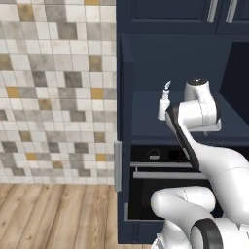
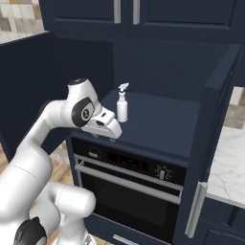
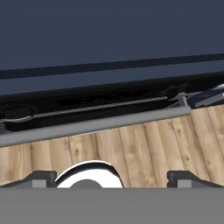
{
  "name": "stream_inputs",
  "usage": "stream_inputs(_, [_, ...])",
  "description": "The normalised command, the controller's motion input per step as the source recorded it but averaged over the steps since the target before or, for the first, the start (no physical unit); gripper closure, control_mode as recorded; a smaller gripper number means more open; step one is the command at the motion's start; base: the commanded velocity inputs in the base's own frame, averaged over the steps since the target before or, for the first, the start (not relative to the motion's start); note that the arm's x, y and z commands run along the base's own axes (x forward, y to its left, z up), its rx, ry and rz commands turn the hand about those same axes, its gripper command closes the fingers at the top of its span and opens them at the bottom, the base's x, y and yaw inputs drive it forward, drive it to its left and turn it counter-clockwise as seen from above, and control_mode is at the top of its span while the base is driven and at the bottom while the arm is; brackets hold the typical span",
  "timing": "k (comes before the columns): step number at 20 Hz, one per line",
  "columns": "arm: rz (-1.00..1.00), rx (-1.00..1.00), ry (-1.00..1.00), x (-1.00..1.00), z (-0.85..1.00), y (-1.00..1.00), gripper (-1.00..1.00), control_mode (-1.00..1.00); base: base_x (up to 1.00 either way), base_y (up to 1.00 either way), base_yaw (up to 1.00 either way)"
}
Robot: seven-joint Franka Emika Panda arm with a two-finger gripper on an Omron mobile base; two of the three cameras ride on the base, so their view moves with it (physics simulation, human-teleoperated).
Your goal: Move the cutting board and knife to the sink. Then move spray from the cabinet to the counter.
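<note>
- We see a small white spray bottle with a narrow neck and trigger nozzle standing upright on the shelf of a niche in the tall dark navy cabinet.
- The bottle is toward the left of the shelf, a little back from its near edge, with bare shelf to its right.
- Our white robot arm with dark joints reaches up in front of the niche; its two-finger pincer hangs just left of and nearer than the bottle, at the shelf's front edge, apart from the bottle.
- In the hand view the pincer's two dark fingertips stand far apart, wide open, with nothing between them; beyond them lie wooden floor planks and the grey bar handle of the built-in black oven.
- The oven sits directly under the shelf.
- At far right, a white marble tabletop with grey veins adjoins the cabinet.
</note>
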Motion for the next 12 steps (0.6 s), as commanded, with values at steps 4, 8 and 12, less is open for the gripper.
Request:
stream_inputs(4, [0.0, 0.0, 0.0, 0.11, 0.0, 0.0, -1.0, -1.0, 0.04, 0.0, 0.0])
stream_inputs(8, [0.04, 0.0, 0.0, 0.26, 0.0, 0.0, -1.0, -1.0, 0.0, 0.0, 0.0])
stream_inputs(12, [0.23, 0.03, 0.0, 0.5, 0.0, 0.0, -1.0, -1.0, 0.0, 0.0, 0.0])
